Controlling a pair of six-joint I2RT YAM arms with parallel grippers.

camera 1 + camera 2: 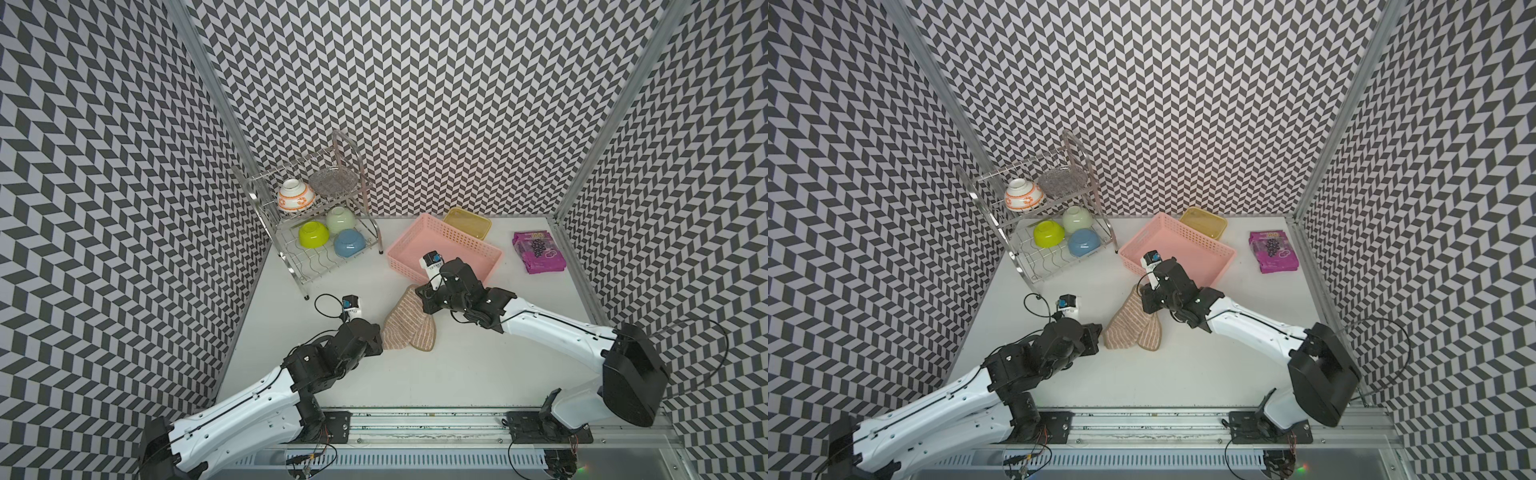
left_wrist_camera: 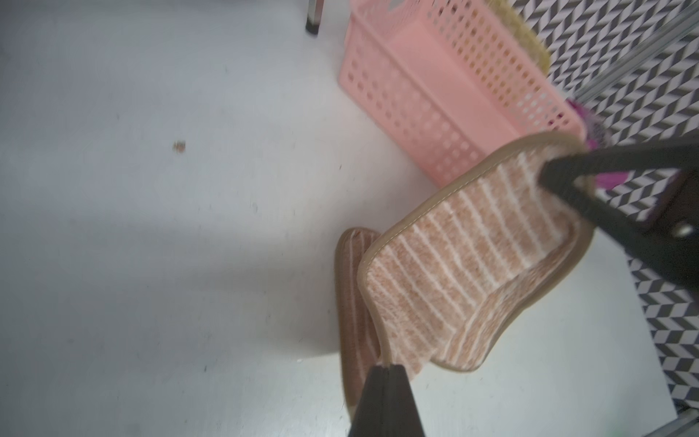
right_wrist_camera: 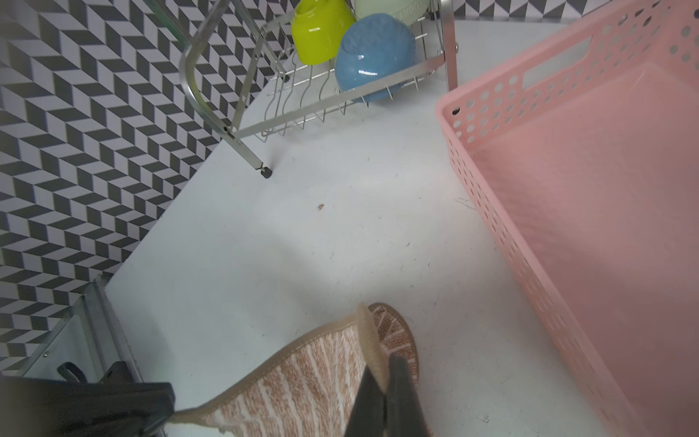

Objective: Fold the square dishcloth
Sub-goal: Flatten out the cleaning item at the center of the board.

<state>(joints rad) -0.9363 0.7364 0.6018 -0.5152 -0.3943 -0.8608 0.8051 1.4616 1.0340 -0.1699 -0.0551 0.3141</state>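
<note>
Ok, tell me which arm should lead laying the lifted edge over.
Right, probably. The left claw and right claw each pinch a dishcloth corner; the resting part lies toward the right arm's side, so right pulls in while left must stretch.

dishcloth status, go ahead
Left hand shut on dishcloth hem. Right hand shut on far corner, edge held up between them. Pink basket close by right hand.
</note>
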